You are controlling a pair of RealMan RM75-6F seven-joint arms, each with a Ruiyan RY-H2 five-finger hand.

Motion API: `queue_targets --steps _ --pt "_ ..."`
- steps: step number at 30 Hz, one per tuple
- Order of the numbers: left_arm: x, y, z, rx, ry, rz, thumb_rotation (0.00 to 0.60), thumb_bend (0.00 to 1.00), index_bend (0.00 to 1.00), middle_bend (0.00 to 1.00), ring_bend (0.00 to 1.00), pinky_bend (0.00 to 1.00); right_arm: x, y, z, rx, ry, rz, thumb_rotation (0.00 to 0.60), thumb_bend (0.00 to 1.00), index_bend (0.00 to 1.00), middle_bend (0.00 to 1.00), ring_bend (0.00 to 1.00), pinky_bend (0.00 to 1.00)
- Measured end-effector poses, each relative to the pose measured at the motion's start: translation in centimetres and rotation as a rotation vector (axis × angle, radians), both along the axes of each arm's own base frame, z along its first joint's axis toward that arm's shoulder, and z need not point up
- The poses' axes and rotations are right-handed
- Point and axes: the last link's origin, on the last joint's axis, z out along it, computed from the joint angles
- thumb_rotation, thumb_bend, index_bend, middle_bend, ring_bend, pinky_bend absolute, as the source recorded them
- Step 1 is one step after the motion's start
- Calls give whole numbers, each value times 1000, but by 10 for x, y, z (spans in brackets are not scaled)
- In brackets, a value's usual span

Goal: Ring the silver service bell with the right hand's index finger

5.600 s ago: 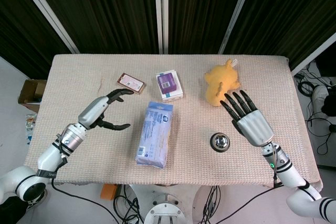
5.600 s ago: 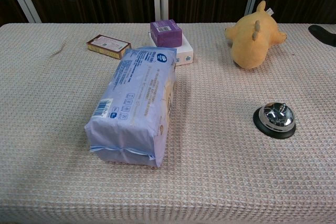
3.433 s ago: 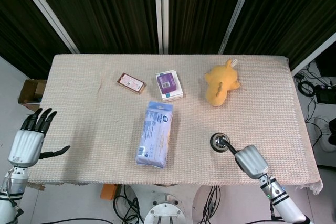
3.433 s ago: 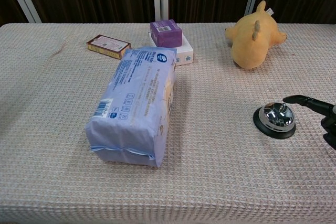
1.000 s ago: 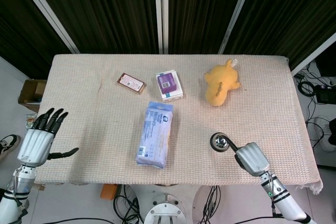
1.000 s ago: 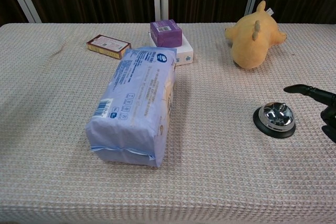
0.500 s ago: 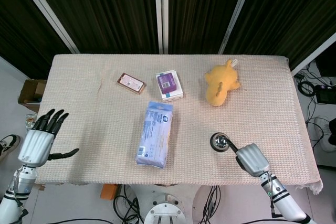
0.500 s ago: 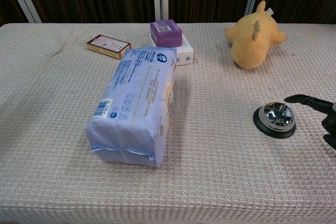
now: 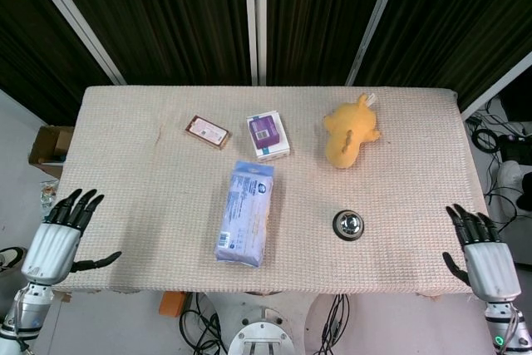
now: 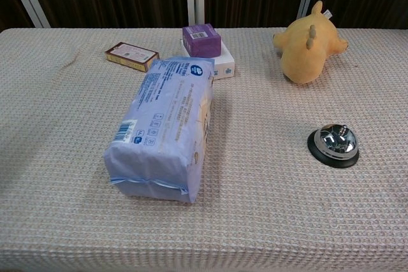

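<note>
The silver service bell (image 9: pixel 348 224) (image 10: pixel 333 144) stands on its black base at the table's front right, with nothing touching it. In the head view my right hand (image 9: pixel 485 253) is near the table's front right corner, well to the right of the bell, fingers spread and empty. My left hand (image 9: pixel 56 242) hovers off the table's front left corner, also spread and empty. Neither hand shows in the chest view.
A blue tissue pack (image 9: pixel 245 213) lies mid-table, left of the bell. Behind it are a purple-and-white box (image 9: pixel 268 135), a small brown box (image 9: pixel 206 131) and a yellow plush toy (image 9: pixel 349 130). The woven tablecloth (image 9: pixel 416 164) covers the table.
My right hand has pulled away from the bell to the right and opened its fingers. It has left the chest view. The left hand has moved well to the left and toward the front, and lower.
</note>
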Motion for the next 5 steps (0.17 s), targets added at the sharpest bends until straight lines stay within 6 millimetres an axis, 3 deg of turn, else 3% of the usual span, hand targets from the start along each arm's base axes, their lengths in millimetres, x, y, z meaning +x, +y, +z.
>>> queue_targets --steps 5 --pt "-9 -13 4 15 3 38 171 0 94 82 46 184 -19 18 17 -58 -27 -108 600 94 0 0 0 0"
